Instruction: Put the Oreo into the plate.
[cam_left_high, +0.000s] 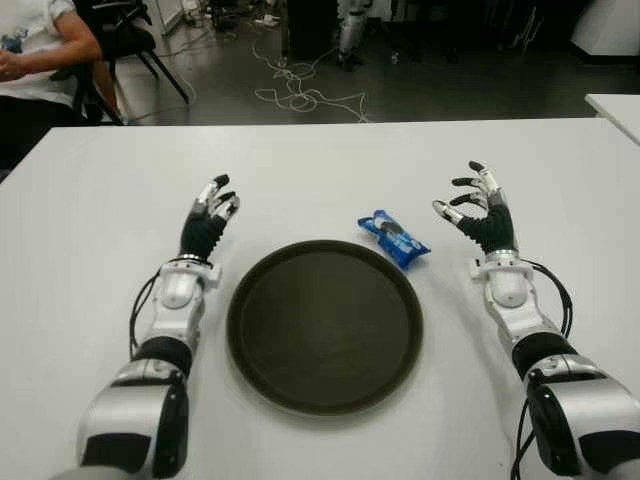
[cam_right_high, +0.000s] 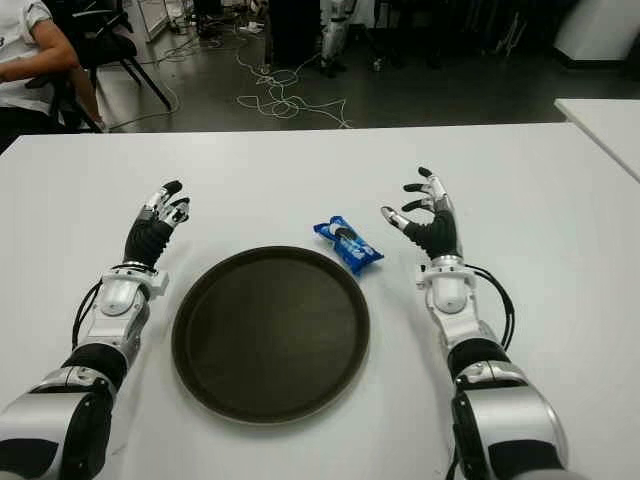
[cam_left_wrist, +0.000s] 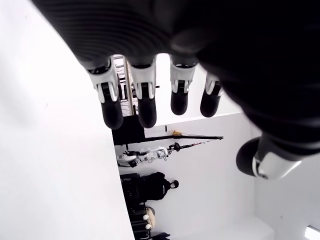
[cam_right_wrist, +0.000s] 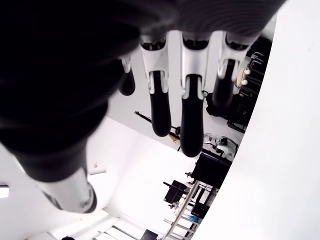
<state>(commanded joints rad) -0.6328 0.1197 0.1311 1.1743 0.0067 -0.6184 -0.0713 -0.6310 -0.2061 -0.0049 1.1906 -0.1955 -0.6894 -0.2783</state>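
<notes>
Oreo (cam_left_high: 394, 238): small blue foil pack beside plate (cam_left_high: 250, 330) rim, mid-table (cam_left_high: 330, 170); likely light, crinkly, slippery, contents brittle—pinch mid-length; right hand (cam_left_high: 478, 210) nearby, left hand (cam_left_high: 208, 218) both spread, empty.

Big white table (cam_left_high: 330, 170) takes up most of the view. Past its far edge, tangled cables (cam_left_high: 300, 90) sprawl on the dark floor. At the table's far left corner a person (cam_left_high: 35, 50) sits beside a black chair (cam_left_high: 125, 40).

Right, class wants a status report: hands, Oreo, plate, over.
Left hand and right hand open, empty. Oreo pack on table just beyond plate rim, nearer right hand. Nothing in the way.
</notes>
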